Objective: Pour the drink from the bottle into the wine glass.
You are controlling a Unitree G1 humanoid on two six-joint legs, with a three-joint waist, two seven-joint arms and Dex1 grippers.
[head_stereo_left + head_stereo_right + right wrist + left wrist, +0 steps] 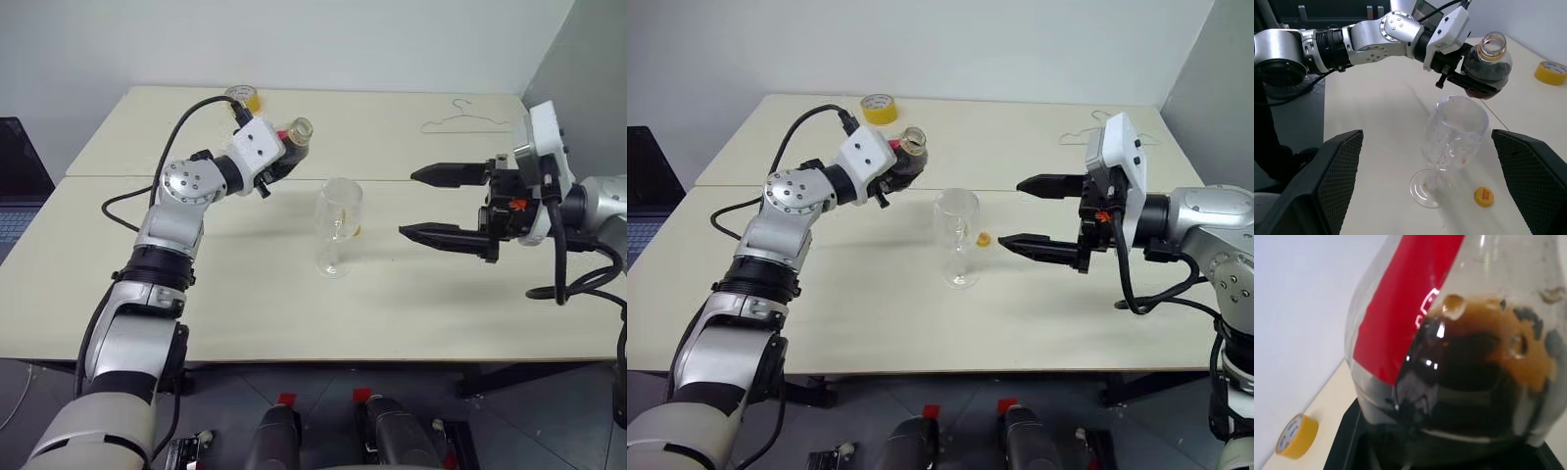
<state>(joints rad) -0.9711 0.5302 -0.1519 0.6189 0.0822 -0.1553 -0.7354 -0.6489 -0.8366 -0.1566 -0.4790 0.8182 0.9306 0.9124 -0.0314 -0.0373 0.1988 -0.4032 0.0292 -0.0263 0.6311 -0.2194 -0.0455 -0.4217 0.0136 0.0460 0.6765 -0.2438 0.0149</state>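
Observation:
My left gripper [282,157] is shut on the bottle [912,150], holding it in the air just behind and to the left of the wine glass [338,227]. The bottle is uncapped, its open mouth leaning slightly towards the glass. The dark brown drink [1469,377] fills its lower body below a red label. The clear glass [1452,142] stands upright on the table, with only small reddish drops inside. A yellow cap [1483,196] lies on the table beside its foot. My right gripper [1010,212] hangs open to the right of the glass, fingers pointing at it, holding nothing.
A yellow tape roll [880,108] sits at the far edge of the beige table [294,313]. A wire hanger [470,119] lies at the back right. A laptop [15,186] stands off the table's left side.

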